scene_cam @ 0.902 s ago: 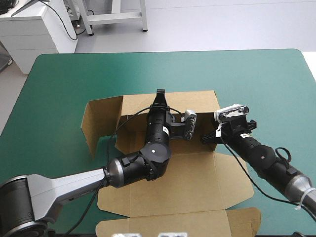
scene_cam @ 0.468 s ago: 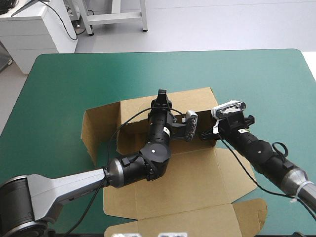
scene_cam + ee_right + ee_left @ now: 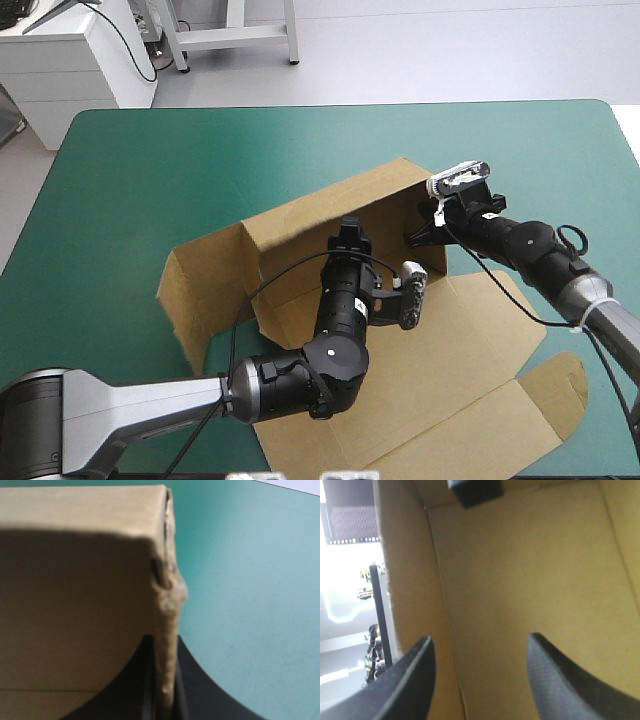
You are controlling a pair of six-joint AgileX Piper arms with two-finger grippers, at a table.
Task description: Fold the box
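The brown box (image 3: pixel 330 205) lies partly raised at mid table, its back wall upright and its lid flat toward the near right. My left gripper (image 3: pixel 349 232) is inside the box, pointing at the back wall, fingers open with nothing between them. In the left wrist view the fingers (image 3: pixel 480 639) stand apart before the bare inner wall (image 3: pixel 520 570). My right gripper (image 3: pixel 418 238) is shut on the box's wall at its far right corner. In the right wrist view its fingers (image 3: pixel 165 680) pinch the wall's edge (image 3: pixel 167 595).
A side flap (image 3: pixel 195 290) stands up at the box's left end. The lid panel (image 3: pixel 450 400) and its tab (image 3: pixel 562 388) reach the table's near right. Bare teal-green cover (image 3: pixel 150 170) lies left of and beyond the box.
The left gripper opened and drew back from the back wall. The right gripper, still shut on the corner, moved farther away, swinging the box anticlockwise.
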